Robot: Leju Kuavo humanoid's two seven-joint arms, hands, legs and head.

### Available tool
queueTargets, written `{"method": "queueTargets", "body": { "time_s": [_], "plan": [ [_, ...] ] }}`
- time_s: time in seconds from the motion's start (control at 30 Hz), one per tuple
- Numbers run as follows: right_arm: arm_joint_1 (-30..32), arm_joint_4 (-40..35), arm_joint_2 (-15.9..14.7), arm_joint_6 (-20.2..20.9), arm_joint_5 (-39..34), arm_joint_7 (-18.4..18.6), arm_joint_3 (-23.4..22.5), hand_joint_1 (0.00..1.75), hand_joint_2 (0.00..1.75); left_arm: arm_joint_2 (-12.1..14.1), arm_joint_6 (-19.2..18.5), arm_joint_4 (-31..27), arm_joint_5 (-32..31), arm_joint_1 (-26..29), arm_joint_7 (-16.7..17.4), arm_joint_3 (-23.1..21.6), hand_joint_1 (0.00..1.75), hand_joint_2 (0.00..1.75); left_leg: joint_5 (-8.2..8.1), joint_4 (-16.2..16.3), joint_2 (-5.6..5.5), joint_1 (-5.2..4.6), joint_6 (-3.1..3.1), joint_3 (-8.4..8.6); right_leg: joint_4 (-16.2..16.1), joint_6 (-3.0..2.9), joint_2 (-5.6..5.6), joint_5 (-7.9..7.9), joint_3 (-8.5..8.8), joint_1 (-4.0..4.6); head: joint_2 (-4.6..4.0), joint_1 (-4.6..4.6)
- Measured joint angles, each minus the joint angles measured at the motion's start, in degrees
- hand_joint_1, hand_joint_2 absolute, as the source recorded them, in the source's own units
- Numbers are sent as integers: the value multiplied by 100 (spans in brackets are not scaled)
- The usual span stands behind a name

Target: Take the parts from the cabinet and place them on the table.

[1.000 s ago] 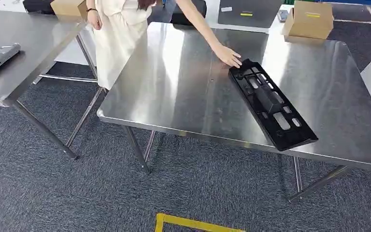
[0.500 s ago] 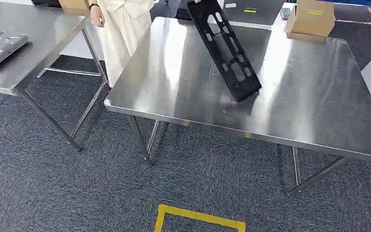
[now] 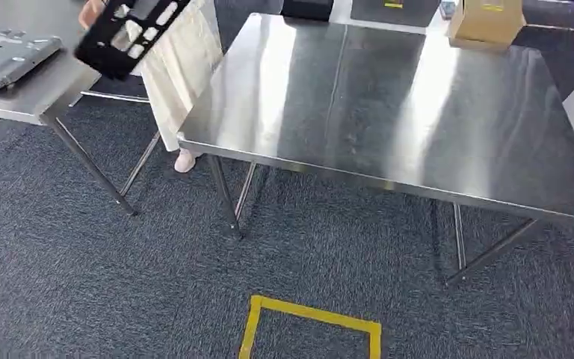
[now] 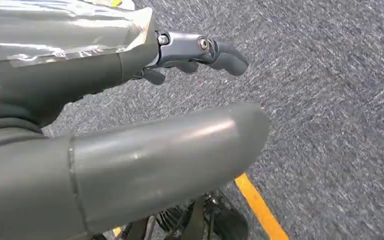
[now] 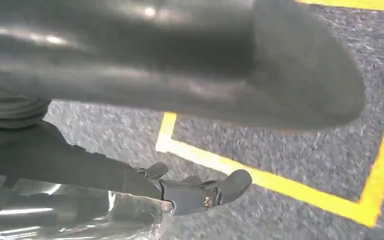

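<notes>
Between fetches: a person at 11 o'clock carries the black part (image 3: pixel 129 34) off the tabletop (image 3: pixel 389 105). Left robot hand (image 4: pixel 190 55) and right robot hand (image 5: pixel 195 190) hang empty, fingers apart; next, another cabinet pick.

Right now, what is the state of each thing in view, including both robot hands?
Black part: lifted in the air, carried by a person, off the table.
Steel table: top bare, nothing on the near part.
Grey metal part: lying flat on the side table.
Cardboard box: closed, at the table's far edge.
Left hand: holds nothing, hanging over the carpet.
Right hand: holds nothing, hanging over the carpet.
</notes>
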Motion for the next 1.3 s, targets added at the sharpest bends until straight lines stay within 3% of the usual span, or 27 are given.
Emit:
{"method": "queueTargets", "body": {
  "time_s": [0.03,0.07,0.13,0.17,0.2,0.23,0.27,0.33,0.37,0.4,0.5,0.53,0.6,0.67,0.7,0.73,0.77,0.83,0.87,0.9,1.0,1.03,1.07,1.13,1.2,1.23,1.3],
  "plan": [
    [-10,72,-9,-67,2,-27,22,0,0,55,-26,2,0,13,0,2,0,0,41,-2,-16,-10,-38,-35,-25,-60,-4,79,-28,-102,0,13],
    [-40,133,-22,-120,2,-35,45,0,0,68,-48,2,-4,23,7,4,0,0,-137,85,-24,29,-74,-88,-24,-84,-19,121,-76,-107,0,10],
    [-65,237,-39,-186,2,-37,109,0,0,103,-48,2,-24,35,20,9,0,0,-919,762,-19,72,-172,-254,-20,-147,-31,218,-174,-107,0,-4],
    [-75,316,-61,-217,2,-40,129,0,0,116,-46,2,-50,33,22,9,0,0,-1186,1218,-19,91,-207,-359,-4,-144,-45,265,-231,-104,0,-6],
    [-89,369,-81,-234,2,-46,148,0,0,125,-29,2,-63,32,28,9,0,0,-1284,1570,-19,108,-232,-426,18,-133,-58,296,-295,-104,0,-4],
    [-106,393,-92,-235,4,-53,159,0,0,125,-20,2,-68,32,28,9,0,0,-1239,1712,-18,132,-248,-401,59,-118,-63,330,-323,-108,0,-6],
    [-128,424,-98,-235,4,-55,179,0,0,127,-22,2,-68,32,31,9,0,0,-1078,1572,-15,158,-260,-230,116,-91,-64,349,-410,-115,0,-8],
    [-154,479,-105,-243,4,-55,208,0,0,129,-22,2,-70,28,31,11,0,0,-743,696,-14,196,-254,412,220,-66,-63,361,-528,-129,0,3],
    [-165,502,-107,-256,4,-63,233,0,0,129,2,2,-76,15,31,9,0,0,-830,232,-21,199,-238,663,261,-58,-69,365,-572,-129,0,5],
    [-180,518,-107,-259,4,-88,271,0,0,129,24,2,-81,4,33,9,0,0,-878,115,-35,162,-211,753,269,-18,-80,387,-643,-98,0,0],
    [-206,564,-118,-261,4,-112,347,0,0,135,31,2,-107,26,33,9,0,0,-808,114,-39,107,-102,664,256,140,-78,495,-672,-118,0,9],
    [-198,572,-127,-261,4,-112,365,0,0,133,44,2,-124,23,31,9,0,0,-739,43,-26,120,-8,648,250,189,-73,510,-694,-78,0,2],
    [-205,583,-157,-259,4,-114,415,0,0,127,59,2,-131,9,31,9,0,0,-643,4,-2,134,100,584,612,129,-43,138,-858,-100,0,24],
    [-206,594,-181,-259,4,-114,430,0,0,131,70,2,-133,7,31,9,0,0,-564,7,9,106,137,474,1537,57,-25,-373,-1186,-105,0,35],
    [-202,599,-188,-259,4,-114,430,0,0,131,70,2,-140,8,31,9,0,0,-522,12,12,92,144,412,1913,64,-21,-514,-1299,-104,0,40],
    [-196,601,-199,-259,4,-114,433,0,0,131,70,2,-153,8,31,9,0,0,-473,14,13,82,142,351,2078,110,-21,-517,-1301,-105,0,37],
    [-195,605,-212,-234,4,-116,437,0,0,131,68,2,-186,9,39,7,0,0,-425,15,12,75,137,293,1962,171,-21,-397,-1167,-104,0,35],
    [-206,607,-227,-199,4,-131,452,0,0,138,13,2,-255,13,89,-13,0,0,-335,16,6,69,109,194,1119,268,-21,-21,-600,-99,0,40],
    [-219,610,-234,-176,4,-136,463,0,0,142,-19,2,-303,17,120,-31,0,0,-292,18,0,67,90,162,607,248,-20,58,-266,-94,0,46],
    [-242,610,-243,-176,4,-142,476,0,0,148,-52,2,-332,21,164,-46,0,0,-252,28,-2,36,52,127,65,166,-18,-35,75,-59,0,57],
    [-226,625,-247,-191,4,-140,481,0,0,166,-31,2,-341,31,195,-50,0,0,-118,7,9,49,-33,108,-12,73,-14,10,-21,-17,0,77],
    [-210,627,-247,-193,4,-140,481,0,0,166,-18,2,-332,43,195,-48,0,0,-84,4,5,39,-69,96,-31,14,-17,53,-49,-53,0,81],
    [-207,634,-240,-193,4,-140,481,0,0,175,2,2,-326,53,195,-48,0,0,-157,61,-14,76,-94,37,-41,-45,-42,117,-69,-162,0,90],
    [-192,642,-245,-193,4,-158,492,0,0,166,9,7,-372,70,245,-52,0,0,-844,656,-18,111,-180,-145,-38,-154,-61,204,-178,-134,0,35],
    [-169,647,-256,-193,4,-182,546,0,0,168,-77,11,-503,74,367,-105,0,0,-1351,1585,-17,149,-261,-393,-19,-148,-82,287,-285,-126,0,35],
    [-162,647,-269,-193,4,-184,568,0,0,170,-107,15,-560,82,426,-144,0,0,-1375,1817,-17,166,-287,-417,1,-140,-87,314,-327,-128,0,35],
    [-158,649,-290,-182,4,-184,588,0,0,181,-153,17,-616,106,494,-216,0,0,-1096,1546,-14,228,-329,-114,91,-88,-83,348,-423,-151,0,31]
  ]
}}
